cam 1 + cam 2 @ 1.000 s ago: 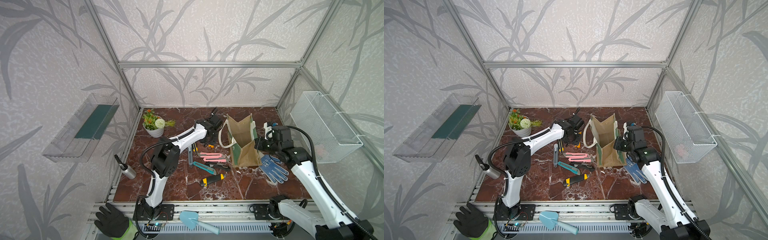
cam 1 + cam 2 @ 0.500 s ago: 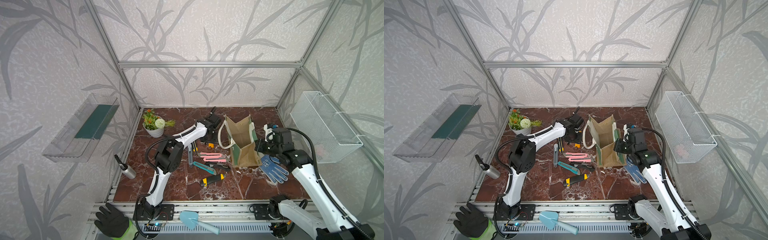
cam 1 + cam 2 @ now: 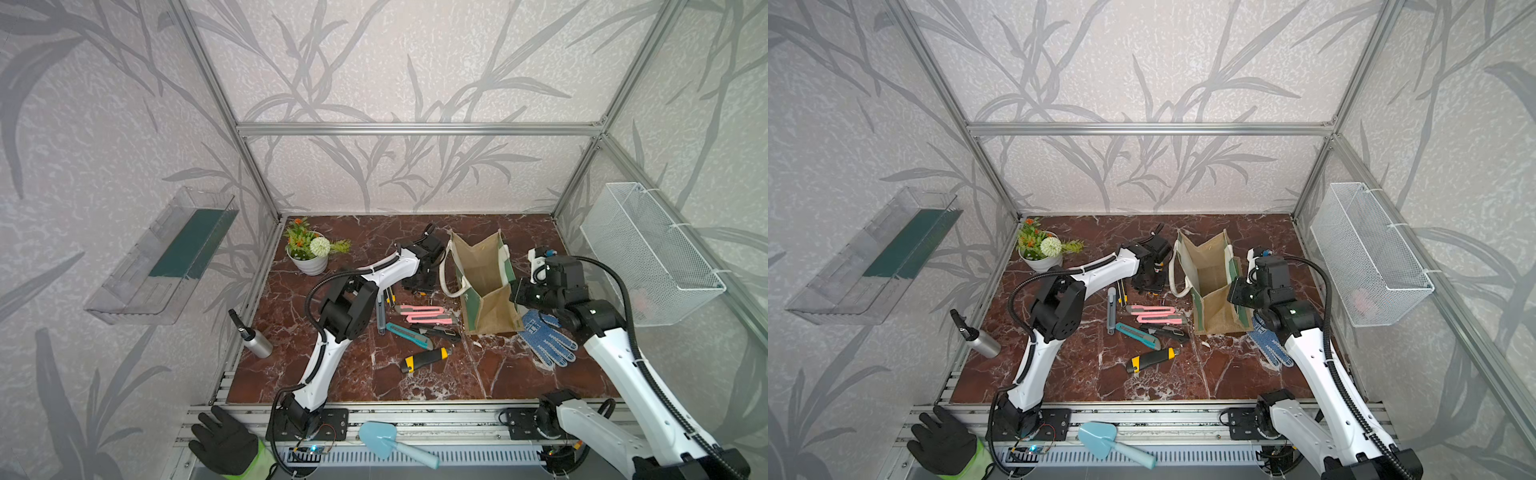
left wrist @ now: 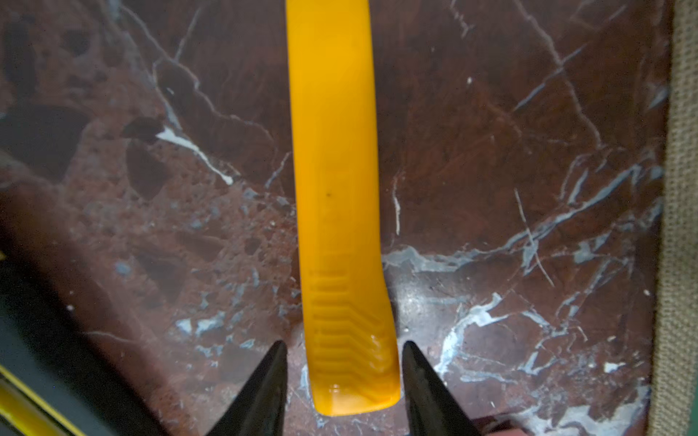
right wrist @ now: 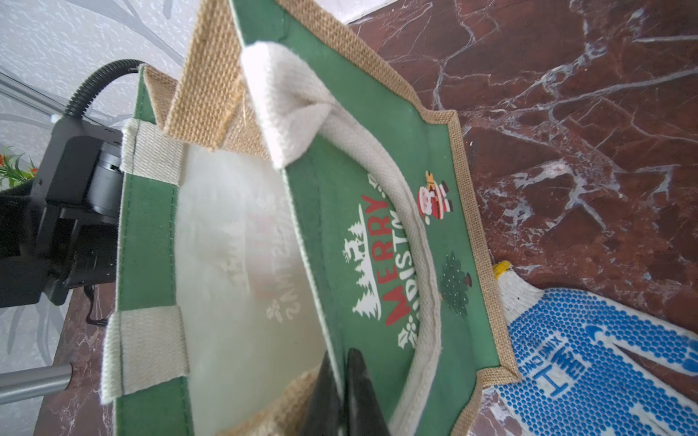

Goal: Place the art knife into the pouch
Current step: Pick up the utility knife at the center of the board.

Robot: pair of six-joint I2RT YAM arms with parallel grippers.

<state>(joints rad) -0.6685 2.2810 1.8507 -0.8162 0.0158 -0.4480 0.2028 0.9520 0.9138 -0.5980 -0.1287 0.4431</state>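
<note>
A yellow art knife [image 4: 332, 151] lies flat on the red marble table. My left gripper [image 4: 343, 343] is open, one fingertip on each side of the knife's ribbed end, with small gaps. In both top views this gripper [image 3: 417, 282] [image 3: 1148, 284] points down beside the pouch and hides most of the knife. The tan jute pouch [image 3: 484, 266] [image 3: 1210, 270] stands upright with its mouth open, showing its white lining. My right gripper [image 3: 515, 293] [image 5: 342, 358] is shut on the rim of the pouch's green printed wall [image 5: 377, 151].
Several other utility knives lie left of the pouch: pink [image 3: 424, 314], teal [image 3: 409, 336], black-and-yellow [image 3: 424, 359], grey [image 3: 381, 318]. A blue-dotted glove [image 3: 546, 338] lies by the right arm. A plant pot [image 3: 309, 249], a spray bottle [image 3: 251, 336] and a wire basket [image 3: 648, 253] stand around.
The left arm's elbow has swung slightly to the right while its gripper has come down beside the pouch. The right gripper keeps its hold on the pouch rim.
</note>
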